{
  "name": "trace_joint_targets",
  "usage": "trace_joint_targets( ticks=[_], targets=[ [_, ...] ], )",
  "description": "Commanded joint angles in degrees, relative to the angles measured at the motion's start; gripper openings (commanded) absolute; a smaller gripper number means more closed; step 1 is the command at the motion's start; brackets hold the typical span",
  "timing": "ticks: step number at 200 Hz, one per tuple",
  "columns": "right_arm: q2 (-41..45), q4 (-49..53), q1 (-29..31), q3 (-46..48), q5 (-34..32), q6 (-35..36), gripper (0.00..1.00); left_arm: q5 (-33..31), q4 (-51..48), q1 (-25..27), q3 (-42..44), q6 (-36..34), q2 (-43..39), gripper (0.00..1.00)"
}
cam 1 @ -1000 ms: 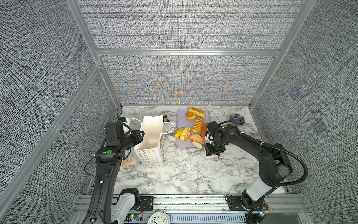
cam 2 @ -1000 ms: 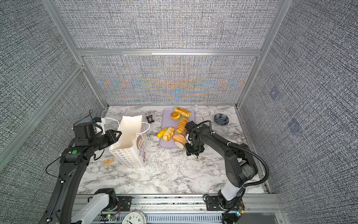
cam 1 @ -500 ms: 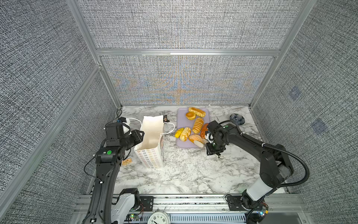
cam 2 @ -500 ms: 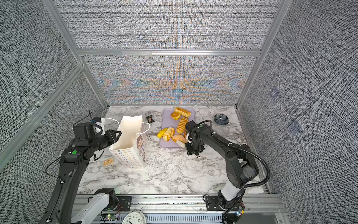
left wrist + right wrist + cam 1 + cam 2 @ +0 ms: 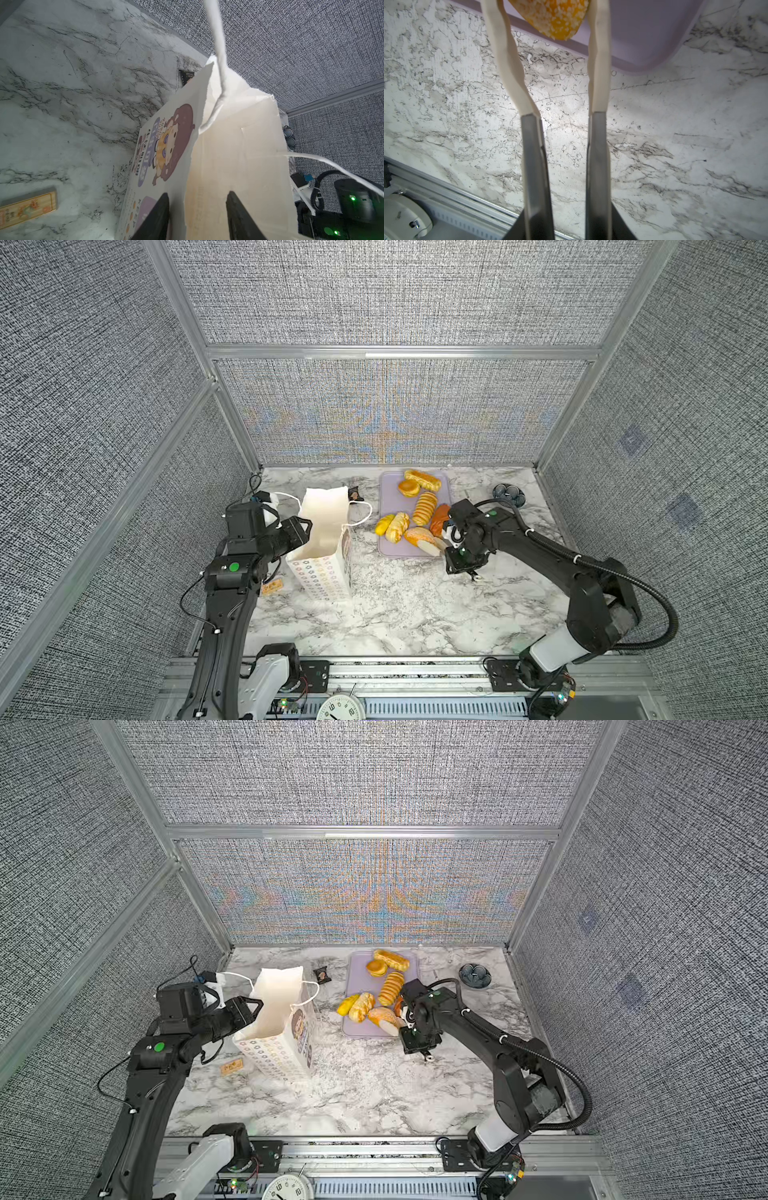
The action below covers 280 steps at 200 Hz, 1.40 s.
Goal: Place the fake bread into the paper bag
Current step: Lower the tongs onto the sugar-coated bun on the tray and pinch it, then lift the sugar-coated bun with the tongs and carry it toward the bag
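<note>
Orange sugared loaf [image 5: 550,20] now between tongs in right claw [image 5: 546,8] grip; left claw [image 5: 197,193] wider.

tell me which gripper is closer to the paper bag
Left. The left gripper straddles the rim of the paper bag, one finger inside. The right gripper is apart from it, at the lavender tray, closed on tongs around a sugar-speckled bun.

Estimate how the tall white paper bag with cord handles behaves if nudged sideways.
Likely tippy: the tall white paper bag stands upright on a narrow base. Probably floppy: its thin walls bow at the open mouth. The left gripper straddles one wall, jaws apart, so it probably gives little bracing.
</note>
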<state>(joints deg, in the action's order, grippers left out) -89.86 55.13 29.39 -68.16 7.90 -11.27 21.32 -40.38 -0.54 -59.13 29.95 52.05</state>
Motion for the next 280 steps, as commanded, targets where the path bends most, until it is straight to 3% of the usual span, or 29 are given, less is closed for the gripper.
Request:
trace_joint_targets(
  ticks=[1,37,136,280],
  targets=[
    [1.1,1.0,0.1,-0.1,0.4,-0.4,0.38,-0.1,0.6,0.0,-0.6,-0.3,-0.2,0.47],
    [3.2,2.0,0.1,-0.5,0.9,-0.8,0.38,-0.8,0.0,-0.1,-1.0,-0.7,-0.5,0.46],
    [9.1,5.1,0.0,-6.6,2.1,-2.4,0.38,-4.6,-4.4,0.0,-2.5,-4.2,-1.3,0.30],
    [14.4,8.3,0.1,-20.5,8.1,-3.7,0.38,-2.6,-2.7,-0.1,-2.0,-3.2,-1.4,0.09]
  ],
)
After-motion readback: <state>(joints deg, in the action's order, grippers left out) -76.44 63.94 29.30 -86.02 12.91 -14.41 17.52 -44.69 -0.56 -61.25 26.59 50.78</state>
